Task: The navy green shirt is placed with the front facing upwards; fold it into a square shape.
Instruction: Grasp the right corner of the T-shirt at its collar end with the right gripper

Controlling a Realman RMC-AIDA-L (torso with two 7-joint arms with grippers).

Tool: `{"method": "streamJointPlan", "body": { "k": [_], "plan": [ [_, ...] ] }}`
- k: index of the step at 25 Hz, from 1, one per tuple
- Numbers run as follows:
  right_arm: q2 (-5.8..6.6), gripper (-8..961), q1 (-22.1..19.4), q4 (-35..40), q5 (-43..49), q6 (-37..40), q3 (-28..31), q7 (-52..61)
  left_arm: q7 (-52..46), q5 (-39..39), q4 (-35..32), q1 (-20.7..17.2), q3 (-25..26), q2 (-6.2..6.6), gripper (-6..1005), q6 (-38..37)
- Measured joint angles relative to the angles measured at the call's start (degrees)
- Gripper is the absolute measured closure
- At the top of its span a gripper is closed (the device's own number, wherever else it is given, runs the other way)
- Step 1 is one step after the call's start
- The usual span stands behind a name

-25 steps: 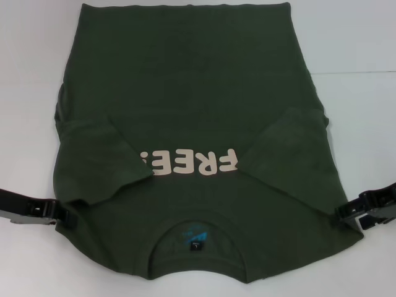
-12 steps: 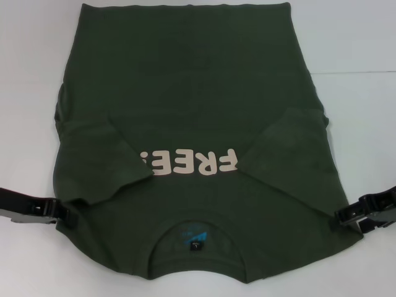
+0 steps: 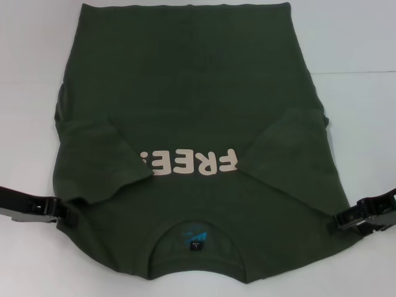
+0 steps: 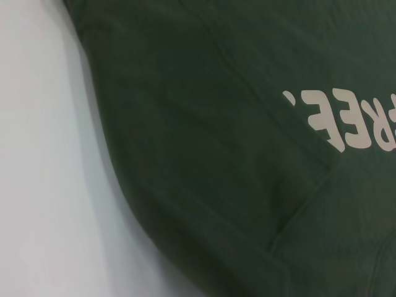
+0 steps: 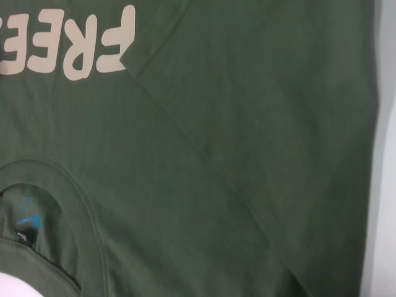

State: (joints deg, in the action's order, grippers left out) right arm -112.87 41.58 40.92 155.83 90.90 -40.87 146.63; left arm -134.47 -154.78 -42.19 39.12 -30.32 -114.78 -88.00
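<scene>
Flanking the shoulders, left gripper point(image 3: 67, 215) and right gripper point(image 3: 334, 223) sit at the fabric edge; cannot tell whether either holds cloth. Navy green shirt point(image 3: 192, 111) lies flat on the white surface point(image 3: 359, 37), collar nearest robot, sleeves folded inward. Risk: single-layer pinch lets sleeves unfold on lifting. Open room both sides; hem near far edge.

Matt cotton-like navy green shirt point(image 3: 192, 93)

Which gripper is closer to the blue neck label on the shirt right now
Left, narrowly. The left gripper sits at the shirt's left shoulder edge; the right gripper is at the opposite shoulder edge, slightly farther from the neck label.
</scene>
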Motion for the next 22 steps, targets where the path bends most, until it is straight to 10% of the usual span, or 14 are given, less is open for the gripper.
{"method": "streamJointPlan", "body": {
  "k": [22],
  "plan": [
    [-0.66, 121, 1.06, -2.05, -2.66, -0.80, 0.02, -0.65, -0.06, 0.00, 0.00, 0.71, -0.14, -0.15, 949, 0.55]
  ]
}}
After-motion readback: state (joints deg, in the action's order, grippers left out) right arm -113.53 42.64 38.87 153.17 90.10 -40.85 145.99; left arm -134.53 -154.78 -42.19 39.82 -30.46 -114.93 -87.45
